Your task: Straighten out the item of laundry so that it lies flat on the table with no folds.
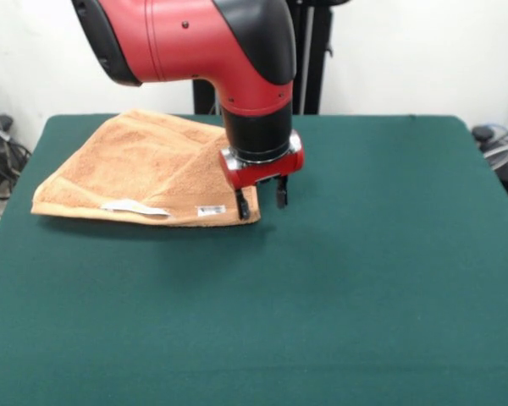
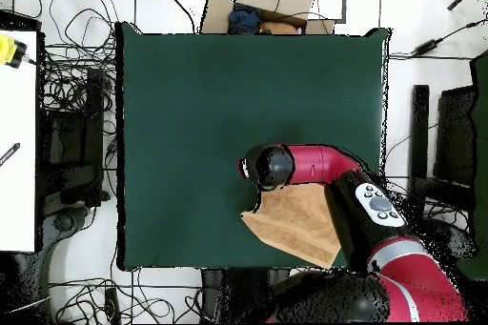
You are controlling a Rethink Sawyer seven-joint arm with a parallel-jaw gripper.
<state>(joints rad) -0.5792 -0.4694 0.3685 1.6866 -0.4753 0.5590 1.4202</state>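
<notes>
Orange towel [image 1: 140, 169] folded — tool [image 1: 262, 200] beside.

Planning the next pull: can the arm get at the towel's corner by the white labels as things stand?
Probably yes. The end effector hangs open right at that corner of the towel, one finger over the hem near the small label, with nothing between them on the table.

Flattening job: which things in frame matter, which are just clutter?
Job:
- towel, folded over on itself, white labels at the near hem
- green table
- claw, open, at the towel's corner

Clutter:
- cables on the floor around the table
- cardboard box past the table's far edge in the overhead view
- white surface at the side
</notes>
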